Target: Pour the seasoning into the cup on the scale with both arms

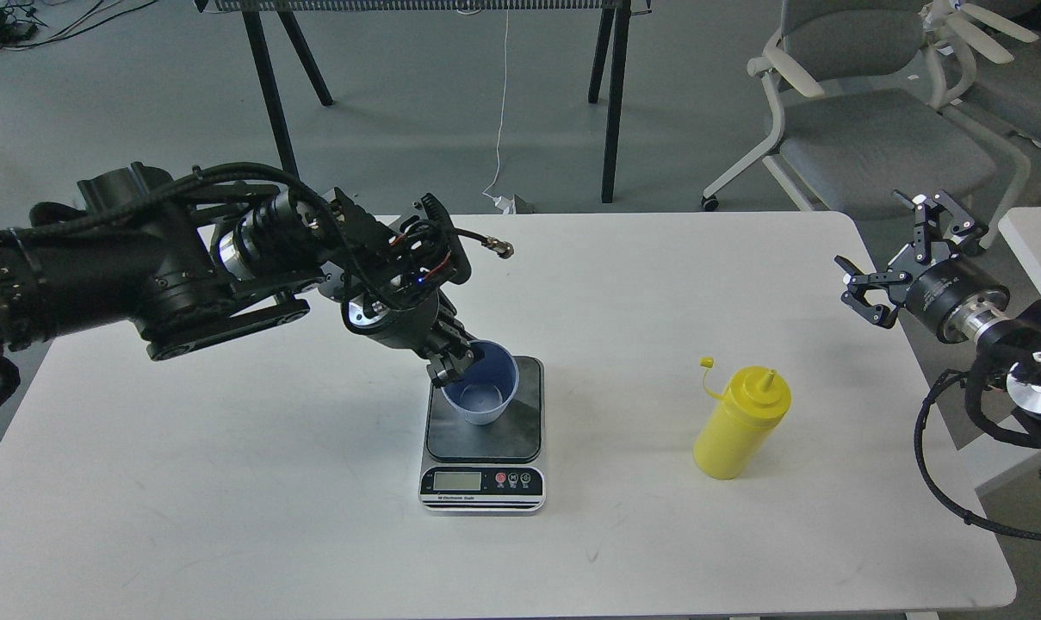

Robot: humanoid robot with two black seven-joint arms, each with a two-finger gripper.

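The light blue cup (484, 387) stands upright on the dark platform of the scale (520, 422) near the table's middle. My left gripper (451, 360) is shut on the cup's left rim. The yellow seasoning bottle (738, 422) stands upright on the table to the right of the scale, its small tethered cap hanging off to the left of the nozzle. My right gripper (889, 257) is open and empty, hovering past the table's right edge, well above and right of the bottle.
The white table (227, 482) holds only the scale and the bottle. Grey office chairs (847, 120) stand behind the right corner. Black stand legs (610, 95) rise behind the table. Another white surface (1037, 250) lies at far right.
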